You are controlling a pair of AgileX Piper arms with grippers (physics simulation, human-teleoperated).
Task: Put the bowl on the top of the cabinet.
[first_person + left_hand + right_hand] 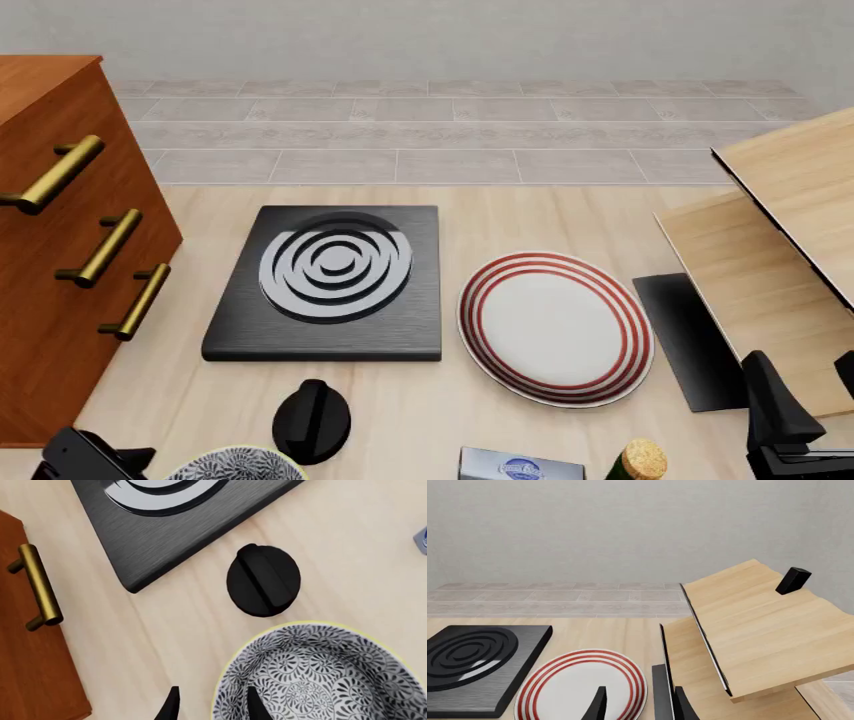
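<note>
Round bowl, black-and-white swirl pattern inside, pale yellow rim [236,465]: sits on the pale wood table [400,410] at the bottom edge of the front frame, left of centre, only its far rim in shot. No long axis; round, so any rim point serves.

Left gripper [210,705]: fingers parted, holding nothing. In the left wrist frame the two black fingertips [257,705] show at the bottom edge, one over the bowl's inner wall, the other outside the rim over bare table. So the rim lies between the open jaws. Whether a tip touches the bowl: cannot tell.

Left arm is clearly the nearer one. Right gripper [801,420] is at the lower right of the front frame, well apart from the bowl, by the light-wood boards [781,260]; its fingers stand apart, empty.

Tall reddish-brown wooden cabinet with brass bar handles [60,250]: left edge of the front frame, just beside the bowl's side of the table. Its top is up and to the left of the bowl.

View differences: the wrist frame shows rim-to-finger placement and the black round knob [263,580] just beyond the bowl; only the front frame shows the cabinet top. Judgement: bowl not yet lifted.
</note>
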